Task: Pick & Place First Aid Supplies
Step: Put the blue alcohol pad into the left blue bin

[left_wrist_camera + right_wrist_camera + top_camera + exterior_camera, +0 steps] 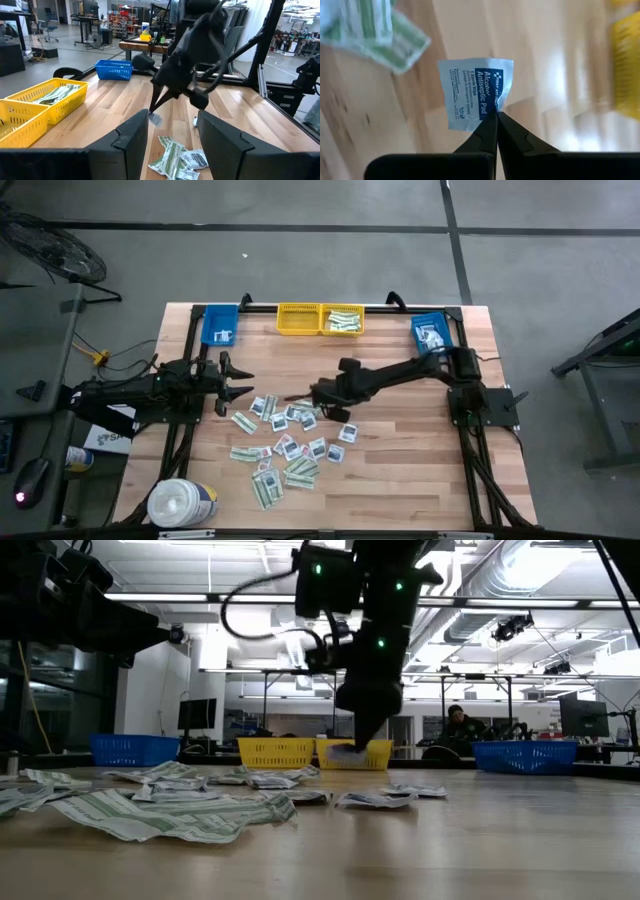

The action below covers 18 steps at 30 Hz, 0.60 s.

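A white alcohol pad packet (476,92) is pinched by its corner between the closed fingers of the right gripper (496,116) and held clear of the table (400,470), over the scattered packets (285,448) at its middle. The left gripper (240,380) is parked near the table's left edge — jaws spread, nothing between them.

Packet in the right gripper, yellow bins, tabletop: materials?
Packet: looks like thin coated paper or foil laminate; creased, faint sheen, printed "Alcohol Antiseptic Pad", pinched by the shut right gripper.
Yellow bins: likely moulded plastic; glossy lattice walls.
Tabletop: wood planks, visible grain and seams, satin finish.
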### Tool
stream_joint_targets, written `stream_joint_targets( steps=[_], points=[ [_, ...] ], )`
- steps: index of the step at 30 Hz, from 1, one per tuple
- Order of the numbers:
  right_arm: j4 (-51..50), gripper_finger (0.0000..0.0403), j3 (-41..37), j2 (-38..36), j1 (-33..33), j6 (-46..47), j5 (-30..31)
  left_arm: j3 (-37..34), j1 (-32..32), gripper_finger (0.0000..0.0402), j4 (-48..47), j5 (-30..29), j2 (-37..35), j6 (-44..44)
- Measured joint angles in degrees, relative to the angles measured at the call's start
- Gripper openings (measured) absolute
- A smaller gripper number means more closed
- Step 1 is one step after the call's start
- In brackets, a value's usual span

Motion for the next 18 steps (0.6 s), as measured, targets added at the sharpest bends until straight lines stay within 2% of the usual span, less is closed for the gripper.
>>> stream_joint_targets(
  steps=[7, 14, 18],
  points=[
    [3.7, 0.0000, 0.1, -0.2, 3.4, -2.7, 11.2, 0.0, 0.0, 0.0172, 0.0, 0.0, 0.0, 0.0],
    [8.1, 0.0000, 0.1, -0.2, 6.2, -6.9, 19.3, 0.0, 0.0, 0.0172, 0.0, 0.0, 0.0, -0.4],
    [12.2, 0.0000, 0.2, -0.2, 7.1, -11.9, 21.8, 0.0, 0.0, 0.0172, 0.3, -0.8, 0.0, -5.3]
  ],
)
